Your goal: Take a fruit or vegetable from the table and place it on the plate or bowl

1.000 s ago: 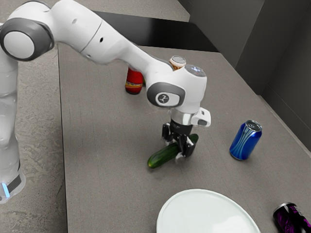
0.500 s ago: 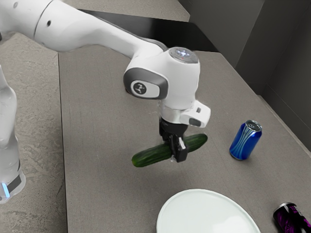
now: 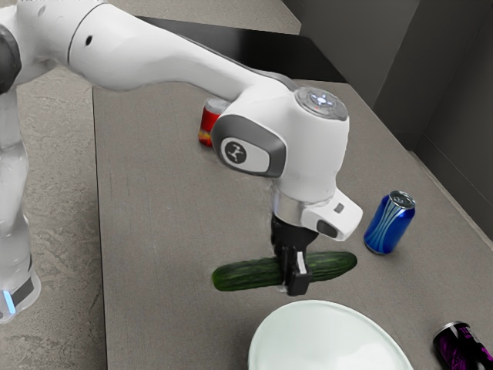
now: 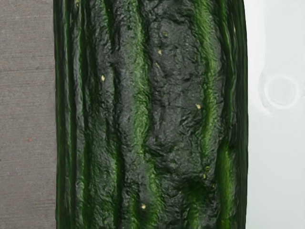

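Observation:
A long dark green cucumber (image 3: 250, 274) hangs level in the air above the table, just over the far rim of the white plate (image 3: 327, 339). My black gripper (image 3: 295, 276) is shut on its middle, fingers pointing down. In the wrist view the cucumber's bumpy skin (image 4: 150, 114) lies right under the hand, with the white plate (image 4: 276, 114) on one side and grey table (image 4: 26, 114) on the other.
A blue can (image 3: 389, 222) stands to the exterior view's right of the gripper. A purple can (image 3: 461, 347) lies near the lower right corner. A red and yellow container (image 3: 209, 123) stands behind the arm. Dark walls rise beyond the table's right edge.
My gripper lifted the cucumber off the table and carried it toward the plate, turning it until it lies level. The cans have stayed put.

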Robot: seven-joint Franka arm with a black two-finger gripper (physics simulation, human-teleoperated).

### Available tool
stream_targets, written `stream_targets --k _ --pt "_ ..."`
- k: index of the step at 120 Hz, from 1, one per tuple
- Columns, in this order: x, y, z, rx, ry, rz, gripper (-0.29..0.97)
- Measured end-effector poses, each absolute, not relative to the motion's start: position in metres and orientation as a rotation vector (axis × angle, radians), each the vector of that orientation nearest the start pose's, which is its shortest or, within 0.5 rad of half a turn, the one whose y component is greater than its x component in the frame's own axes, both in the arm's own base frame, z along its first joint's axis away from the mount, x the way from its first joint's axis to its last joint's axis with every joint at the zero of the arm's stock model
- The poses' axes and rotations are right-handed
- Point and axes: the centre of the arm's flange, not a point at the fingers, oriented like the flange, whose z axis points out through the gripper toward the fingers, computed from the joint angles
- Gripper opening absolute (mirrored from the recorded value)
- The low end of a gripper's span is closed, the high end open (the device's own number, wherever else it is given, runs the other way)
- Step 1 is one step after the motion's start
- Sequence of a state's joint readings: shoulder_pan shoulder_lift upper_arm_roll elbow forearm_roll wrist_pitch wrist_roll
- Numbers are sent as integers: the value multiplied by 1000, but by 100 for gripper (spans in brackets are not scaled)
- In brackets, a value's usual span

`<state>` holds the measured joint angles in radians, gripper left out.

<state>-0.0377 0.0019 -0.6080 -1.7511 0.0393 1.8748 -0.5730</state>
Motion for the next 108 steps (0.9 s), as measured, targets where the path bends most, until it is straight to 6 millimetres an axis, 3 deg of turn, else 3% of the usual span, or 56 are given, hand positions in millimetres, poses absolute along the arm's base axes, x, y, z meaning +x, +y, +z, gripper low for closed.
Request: stream_targets --k 25,48,62,82,108 --pt "496 -344 560 -3166 151 -155 18" --pt "482 -370 554 -3137 252 -148 18" --pt "482 -372 553 -3126 265 -153 18" --pt "479 -377 553 -3103 295 -177 51" --pt "479 -377 553 -3095 304 -188 64"
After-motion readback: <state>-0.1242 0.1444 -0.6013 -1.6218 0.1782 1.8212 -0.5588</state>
